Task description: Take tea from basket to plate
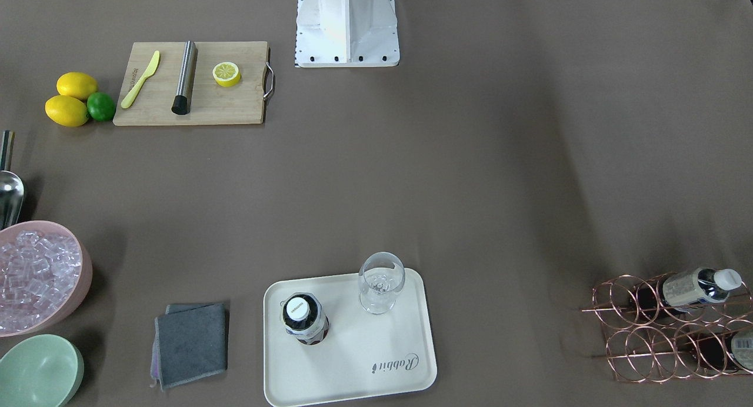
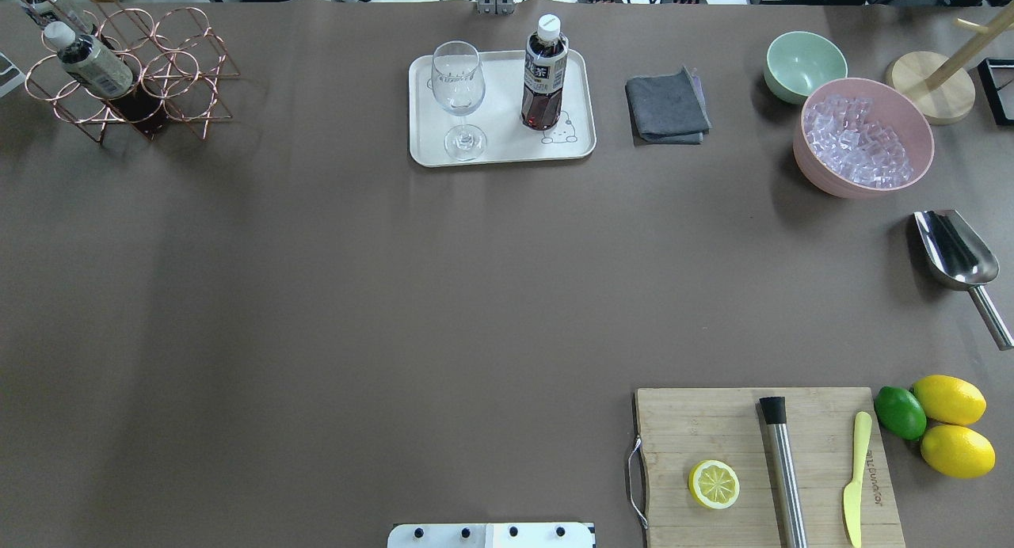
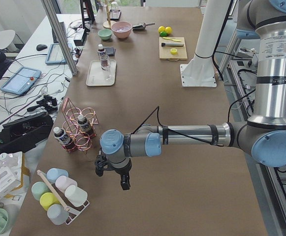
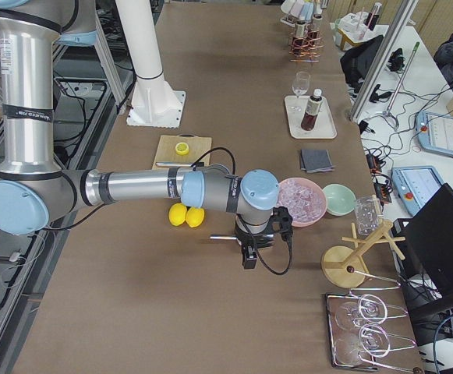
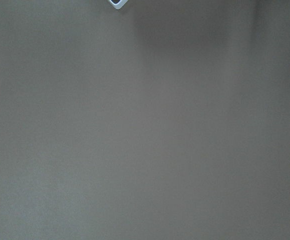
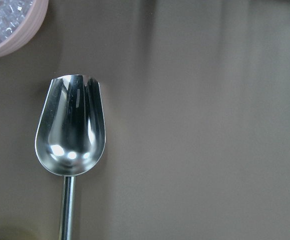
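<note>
Tea bottle (image 2: 544, 81) sits well apart from both our grippers, and we cannot tell whether either one is open or closed. Our left gripper (image 3: 124, 183) hangs over bare table near the basket (image 2: 186, 89). Our right gripper (image 4: 249, 257) hangs above the steel scoop (image 6: 70, 130), beside the pink bowl of ice (image 2: 824, 182). That bottle stands upright on the plate (image 2: 507, 148) next to the wine glass (image 2: 457, 97). Two bottles like it (image 1: 694, 286) lie in the basket's cells.
</note>
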